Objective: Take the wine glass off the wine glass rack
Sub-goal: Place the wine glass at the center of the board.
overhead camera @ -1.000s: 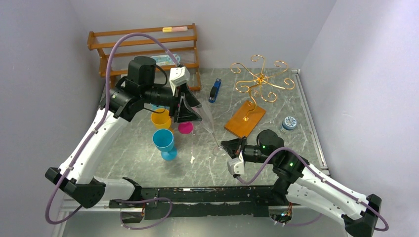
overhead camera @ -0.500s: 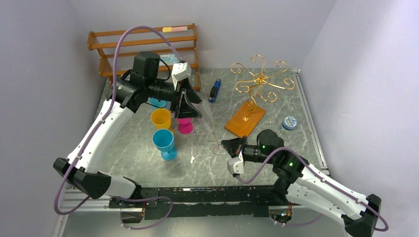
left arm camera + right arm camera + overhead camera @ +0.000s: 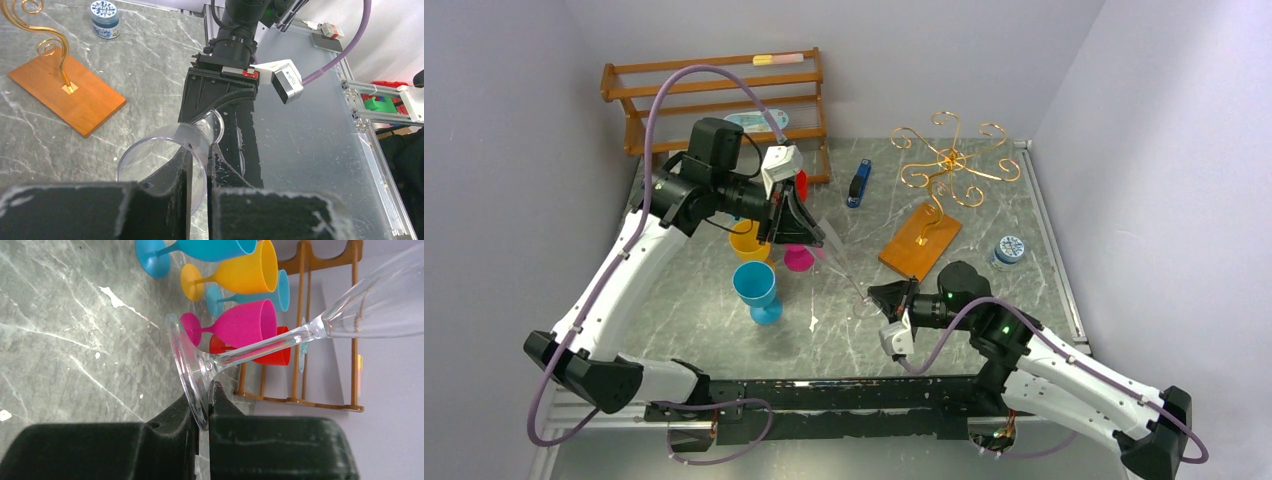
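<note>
We see both clamped mid-frame: left gripper (image 3: 200,154) on the wine glass (image 3: 260,344) rim, right gripper (image 3: 202,401) on its foot.

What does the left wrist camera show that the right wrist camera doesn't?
Only the left wrist view: the gold rack, a blue-lidded jar, and both grippers on the glass, the left gripper at its bowl and the right gripper at its foot. Only the right wrist view: the coloured goblets and the wooden shelf. Both: the clear glass and the marbled table.
</note>
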### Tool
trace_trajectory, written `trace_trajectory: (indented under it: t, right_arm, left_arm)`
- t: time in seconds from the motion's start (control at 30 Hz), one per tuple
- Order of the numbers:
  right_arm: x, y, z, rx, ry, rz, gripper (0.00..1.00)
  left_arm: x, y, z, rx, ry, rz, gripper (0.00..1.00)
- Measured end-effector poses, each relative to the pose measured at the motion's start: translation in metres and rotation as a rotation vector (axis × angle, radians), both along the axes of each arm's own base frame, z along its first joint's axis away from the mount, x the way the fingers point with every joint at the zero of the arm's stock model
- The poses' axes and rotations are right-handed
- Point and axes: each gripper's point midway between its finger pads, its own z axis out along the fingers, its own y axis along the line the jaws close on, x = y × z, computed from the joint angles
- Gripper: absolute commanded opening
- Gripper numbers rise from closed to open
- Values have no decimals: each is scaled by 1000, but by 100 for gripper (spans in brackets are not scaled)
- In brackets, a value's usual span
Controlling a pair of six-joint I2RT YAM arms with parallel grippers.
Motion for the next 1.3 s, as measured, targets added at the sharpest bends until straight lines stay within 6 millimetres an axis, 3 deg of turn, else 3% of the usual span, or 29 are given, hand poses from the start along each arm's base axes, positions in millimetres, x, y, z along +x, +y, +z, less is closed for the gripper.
trace_trajectory:
  t: [0.13, 0.37, 0.87, 1.3]
  right_arm:
    - [0, 0, 2, 23, -6, -7, 22]
    - [0, -6, 9, 92, 12, -49, 33]
    - [-4, -22, 6, 196, 88, -133, 41]
    - [-8, -26, 8, 248, 150, -154, 46]
  left_arm:
    - [-4, 3, 1, 0, -3, 11, 5]
    - [1, 5, -4, 15, -15, 60, 5]
    - [2, 5, -20, 60, 39, 160, 5]
    - [0, 4, -17, 58, 45, 181, 5]
